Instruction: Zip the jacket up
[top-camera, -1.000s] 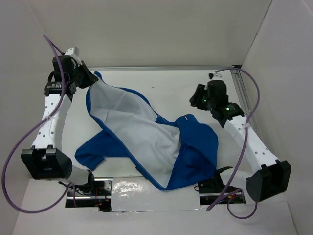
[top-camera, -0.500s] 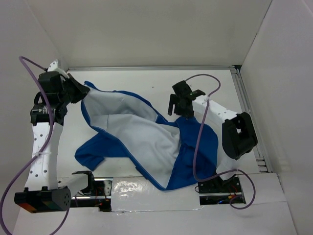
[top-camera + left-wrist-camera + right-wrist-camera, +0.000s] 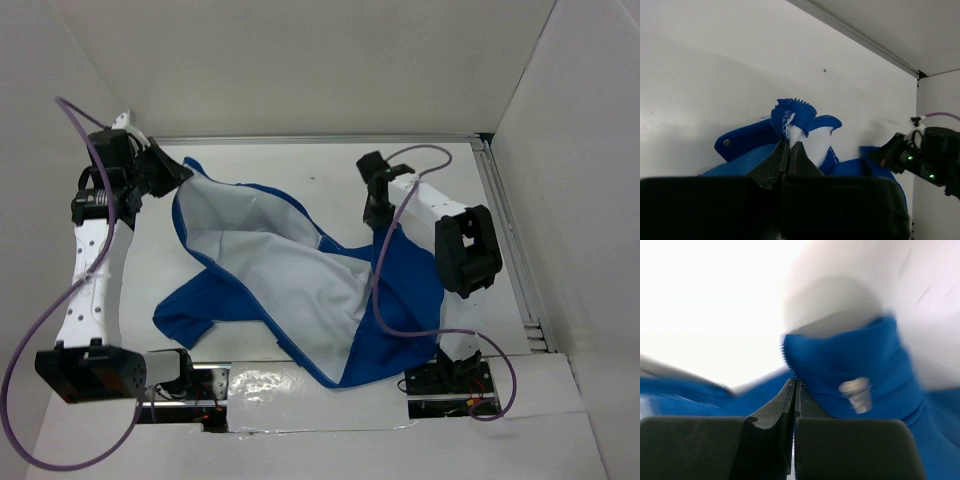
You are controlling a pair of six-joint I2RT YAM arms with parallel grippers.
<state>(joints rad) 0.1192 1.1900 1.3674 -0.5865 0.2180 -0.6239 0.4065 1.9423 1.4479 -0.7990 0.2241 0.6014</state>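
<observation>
The royal-blue jacket [image 3: 410, 295] lies spread open on the white table, white lining [image 3: 280, 265] facing up. My left gripper [image 3: 178, 172] is shut on its far-left corner, where blue and white fabric [image 3: 792, 117] bunches up just beyond the jaw tips [image 3: 790, 143]. My right gripper [image 3: 378, 225] is down on the upper edge of the right blue panel. In the right wrist view its jaws [image 3: 795, 383] are shut where the toothed zipper edge [image 3: 787, 357] meets them. A blurred whitish snap [image 3: 855, 392] sits on the blue cloth beside them.
White walls close the table in at the back, left and right. A metal rail [image 3: 500, 215] runs along the right side and another [image 3: 320, 139] along the back. Shiny tape [image 3: 260, 385] covers the near edge between the arm bases. The right arm [image 3: 925, 157] shows in the left wrist view.
The right arm swung in from the right onto the jacket's blue panel, and its jaws went from open to shut. The left gripper shifted slightly, still holding the corner.
</observation>
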